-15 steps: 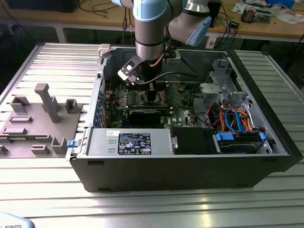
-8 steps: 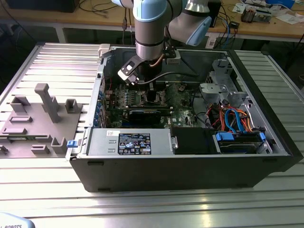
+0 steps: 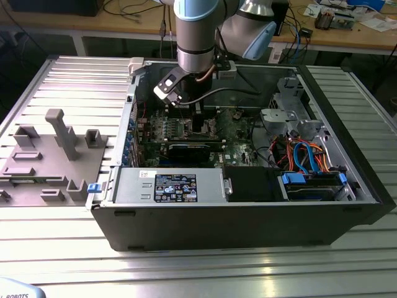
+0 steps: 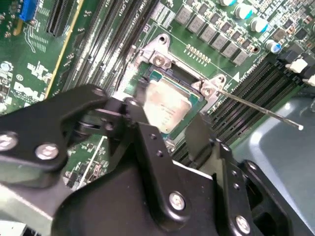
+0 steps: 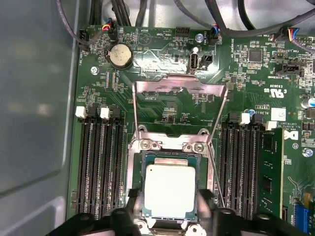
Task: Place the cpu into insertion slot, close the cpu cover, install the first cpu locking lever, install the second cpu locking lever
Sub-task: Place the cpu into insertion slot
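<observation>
Directly under the tool (image 5: 170, 198) — cpu (image 5: 170, 183), in insertion slot (image 5: 143, 172).

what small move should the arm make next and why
Probably lift the gripper straight up and clear. In the first wrist view the cpu looks seated flat in the insertion slot, the cpu cover stands flipped open, and the gripper hangs right over the chip, where the cover would swing down.

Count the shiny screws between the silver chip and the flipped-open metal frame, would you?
2. One screw sits at one corner of the insertion slot, the other screw at the neighbouring corner. More may be hidden beneath the gripper.
</observation>
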Controlling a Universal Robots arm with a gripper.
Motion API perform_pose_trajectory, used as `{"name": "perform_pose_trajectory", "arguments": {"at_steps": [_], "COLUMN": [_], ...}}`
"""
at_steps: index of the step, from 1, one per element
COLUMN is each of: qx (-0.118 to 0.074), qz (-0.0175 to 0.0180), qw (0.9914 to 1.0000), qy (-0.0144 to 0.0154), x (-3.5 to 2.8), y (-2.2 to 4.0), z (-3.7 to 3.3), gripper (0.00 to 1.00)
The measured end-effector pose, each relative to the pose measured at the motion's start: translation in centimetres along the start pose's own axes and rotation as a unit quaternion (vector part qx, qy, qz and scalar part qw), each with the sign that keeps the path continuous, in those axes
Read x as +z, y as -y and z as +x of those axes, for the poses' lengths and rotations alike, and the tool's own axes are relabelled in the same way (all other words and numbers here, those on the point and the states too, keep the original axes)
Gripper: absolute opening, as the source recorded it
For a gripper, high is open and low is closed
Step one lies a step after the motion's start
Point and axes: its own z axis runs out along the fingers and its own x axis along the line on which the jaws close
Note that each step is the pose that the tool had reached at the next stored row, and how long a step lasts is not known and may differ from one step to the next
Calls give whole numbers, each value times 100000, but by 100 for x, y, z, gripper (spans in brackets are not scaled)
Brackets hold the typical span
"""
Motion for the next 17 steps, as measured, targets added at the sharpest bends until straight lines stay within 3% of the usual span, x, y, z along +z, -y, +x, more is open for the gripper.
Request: {"name": "perform_pose_trajectory", "arguments": {"at_steps": [3,7,9,10,13,16,17], "qx": [8,-26,-37,-49,-98,-129,-132], "qz": [-5,78,411,646,942,1772,1844], "qw": [100000,100000,99999,99998,99996,99984,99983], "qy": [-8,-25,-31,-40,-60,-55,-54], "x": [1,4,12,18,32,78,82], "y": [-2,-23,-56,-79,-98,-138,-142], "z": [1,1,-3,-4,-6,-10,-11], "gripper": [48,24,24,12,11,11,11]}}
